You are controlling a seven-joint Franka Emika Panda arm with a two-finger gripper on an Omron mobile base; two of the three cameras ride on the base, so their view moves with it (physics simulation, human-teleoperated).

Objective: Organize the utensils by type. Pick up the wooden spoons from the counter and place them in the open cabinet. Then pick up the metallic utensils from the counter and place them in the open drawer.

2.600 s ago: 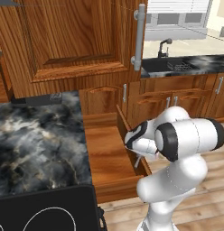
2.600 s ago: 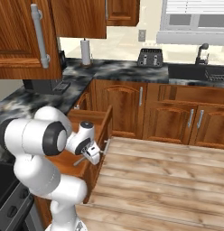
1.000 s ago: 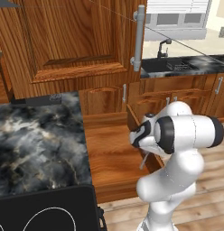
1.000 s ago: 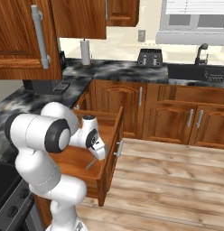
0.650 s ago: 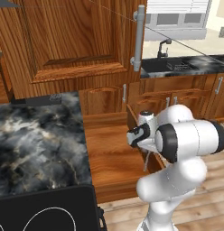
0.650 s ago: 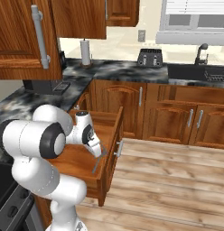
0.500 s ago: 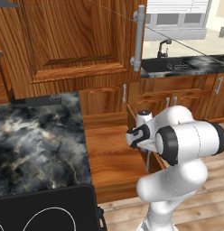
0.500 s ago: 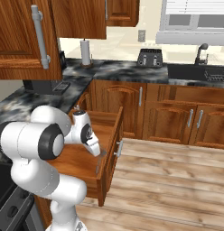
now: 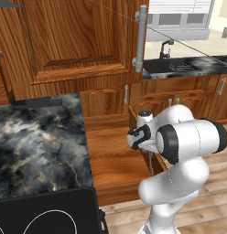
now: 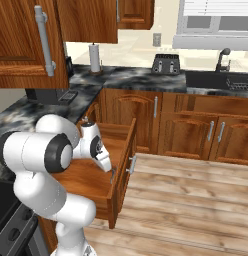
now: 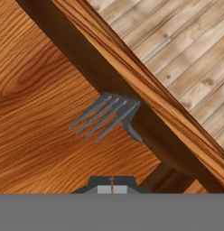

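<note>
My gripper (image 11: 112, 184) is shut on nothing; below it is a small grey fork (image 11: 109, 115), whose tines point down at the open drawer's wooden bottom (image 11: 37, 117), close beside the drawer's wall (image 11: 145, 122). From the base, the gripper (image 9: 150, 153) (image 10: 111, 170) hangs over the right part of the drawer (image 9: 110, 155) (image 10: 81, 177), the fork (image 9: 152, 165) (image 10: 113, 178) loose below it. The black marbled counter (image 9: 37, 146) (image 10: 26, 110) lies to the left. The wooden spoons are out of view.
A large cabinet door (image 9: 78, 45) with a long steel handle (image 9: 140, 39) stands swung open above the counter. A black cooktop (image 9: 42, 215) is at the near left. Sink (image 10: 221, 80), toaster (image 10: 166, 64) and paper-towel roll (image 10: 95, 57) sit farther along. Plank floor (image 10: 186, 200) lies right of the drawer.
The hand has turned and shifted a little over the drawer. The fork is out of its grip and the jaws stay shut.
</note>
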